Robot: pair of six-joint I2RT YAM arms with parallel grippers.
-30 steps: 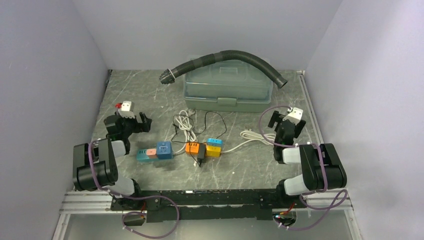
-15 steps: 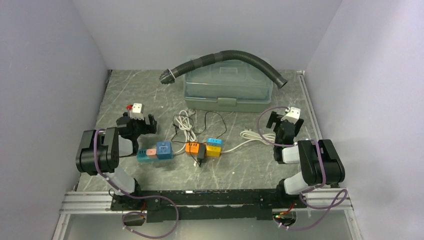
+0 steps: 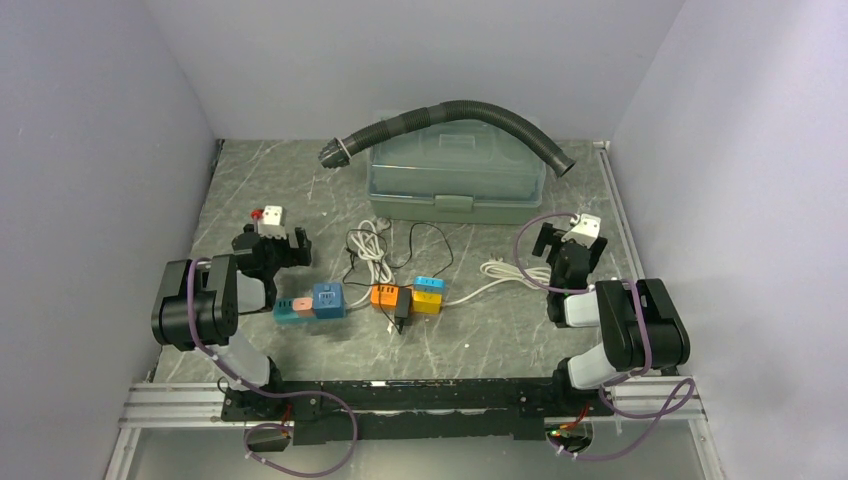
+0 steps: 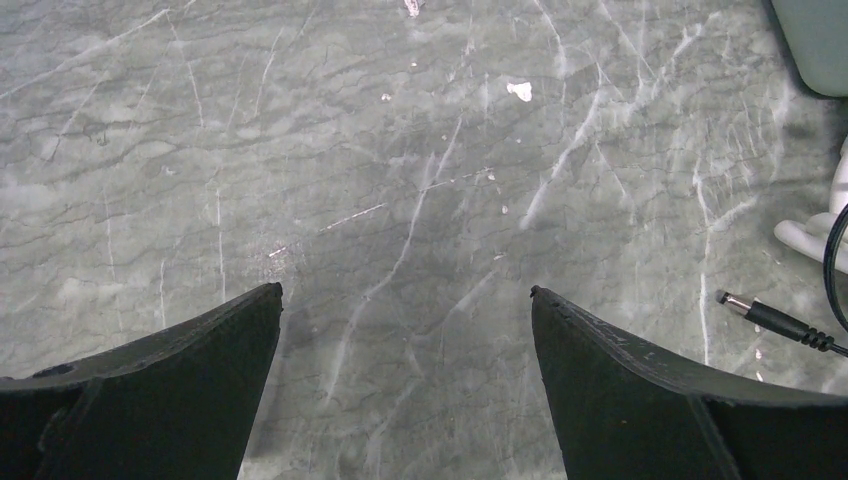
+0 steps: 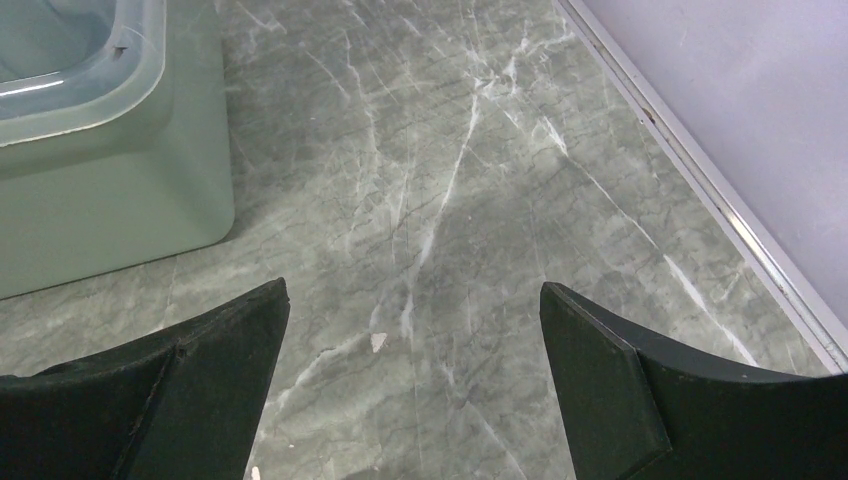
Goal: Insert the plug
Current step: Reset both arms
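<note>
Left gripper (image 4: 405, 291) first: the fingers are spread wide, with nothing held and nothing touched. Only bare marble table (image 4: 400, 150) shows between the tips. Just off its right finger lies a small barrel connector (image 4: 745, 305), metal tip pointing in toward the fingers, its thin black lead (image 4: 835, 265) trailing away to the right. A loop of white cable (image 4: 808, 235) sits just beyond that.

Right gripper (image 5: 414, 285), same story: fingers wide and empty over open table. The clear green storage box (image 5: 110, 170) is off its left finger and the table's edge rail (image 5: 700, 190) off its right. No plug is in that view at all.

From overhead, the piece that counts is the black plug (image 3: 402, 303), down among the coloured socket blocks. It touches the orange block (image 3: 383, 295) on one side and the yellow block (image 3: 427, 302) on the other. Its long axis looks to run near-to-far, though it is too small to tell whether it is seated. It lies to the right of the left gripper's fingers and well apart from them, with the blue block (image 3: 328, 299) between. The right gripper stands farther off, beyond a run of white cord. By my read, the left arm has the shorter reach, and it would need to swing right and drop onto that plug with its jaws this wide.
</note>
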